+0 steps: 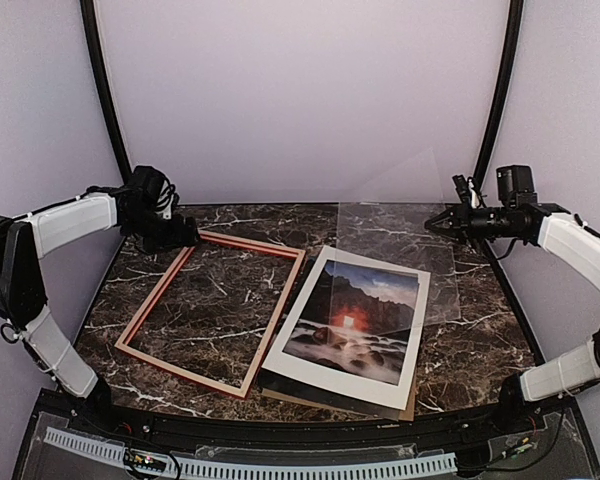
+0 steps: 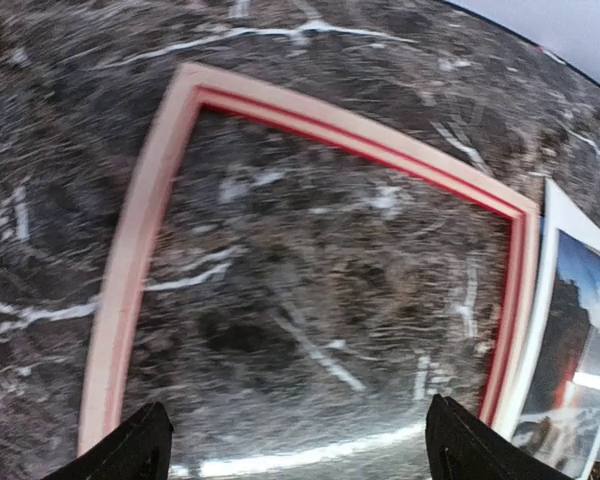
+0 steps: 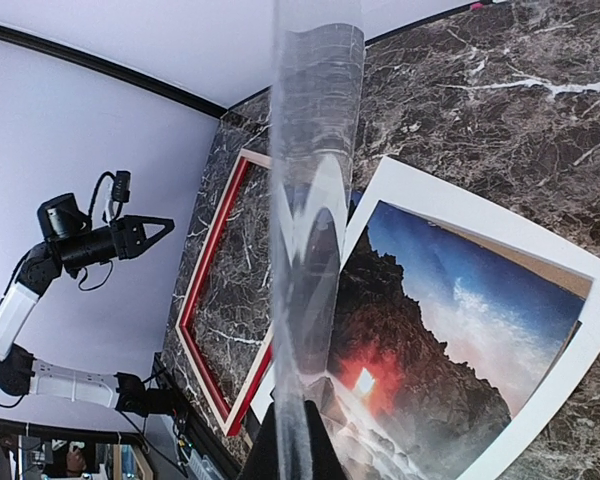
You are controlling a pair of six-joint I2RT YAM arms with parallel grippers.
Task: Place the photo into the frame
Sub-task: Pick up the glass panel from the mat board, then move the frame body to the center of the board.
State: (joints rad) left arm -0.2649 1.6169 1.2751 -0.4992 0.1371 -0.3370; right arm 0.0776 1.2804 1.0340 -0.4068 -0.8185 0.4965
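Photo (image 1: 358, 308): landscape print, dark rock, white water, orange-red glow, blue sky at the far end. It lies flat just right of the frame (image 1: 155, 297), tilted to run roughly parallel with the frame's right rail. It shows through the window of a white mat (image 1: 330, 378) whose left edge sits against or just over that rail; which of the two cannot be told.

Frame: thin-railed rectangle, lying flat on the marble table (image 1: 480, 340), pale side up with red along the inner edge, bare marble inside it.

Brown backing board (image 1: 411, 405): right of the frame, under the mat, slivers showing along the mat's near edge and right corner.

Clear pane (image 1: 410, 270): well right of the frame, raised off the table and slanting over the photo's far right part.

Left gripper (image 1: 188, 236): above the frame's far left corner, jaws spread wide, nothing between them.

Right gripper (image 1: 430, 222): far right of the frame, clamped on the pane's right edge; its wrist view shows the pane edge-on between the fingers (image 3: 315, 455).
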